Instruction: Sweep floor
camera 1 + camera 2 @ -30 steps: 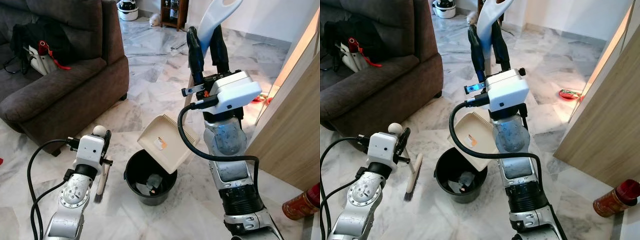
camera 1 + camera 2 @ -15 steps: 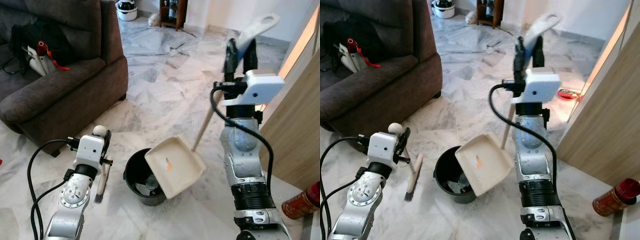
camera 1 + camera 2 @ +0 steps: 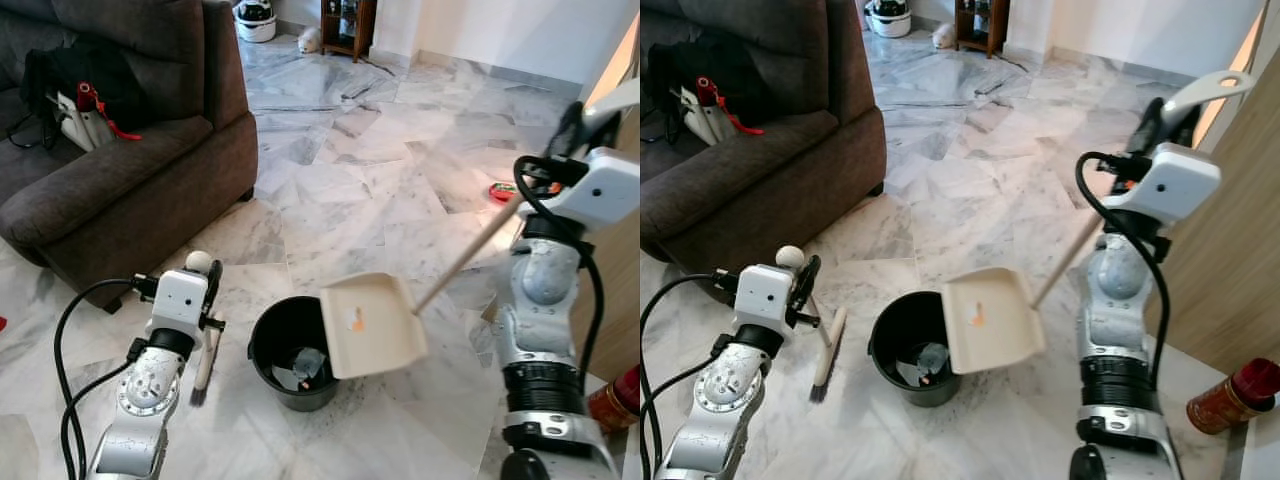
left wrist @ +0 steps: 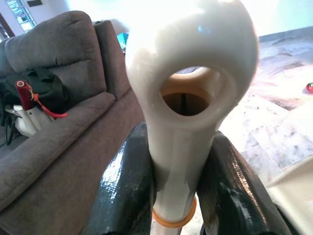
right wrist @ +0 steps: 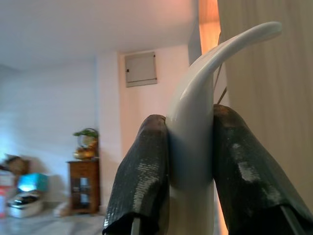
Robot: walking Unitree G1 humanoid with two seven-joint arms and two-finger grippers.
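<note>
My right gripper (image 3: 1160,115) is shut on the white grip of a long-handled dustpan, seen close in the right wrist view (image 5: 195,122). Its wooden stick slants down to the left. The cream pan (image 3: 370,325) faces up, carries a small orange mark, and overlaps the right rim of a black bin (image 3: 285,350) holding some scraps. My left gripper (image 3: 205,285) is low on the left, shut on the white ring handle (image 4: 193,88) of a hand broom. The broom's brush (image 3: 825,355) rests on the marble floor, left of the bin.
A dark brown sofa (image 3: 120,170) with a black bag (image 3: 80,100) stands at the left. A wooden panel (image 3: 1240,250) rises along the right, with a red-brown bottle (image 3: 1230,395) at its foot. A small red object (image 3: 503,190) lies on the floor farther back.
My right arm has swung to the right, tilting the dustpan handle over. The pan has come off the bin's mouth to its right rim. The left arm and broom have not moved.
</note>
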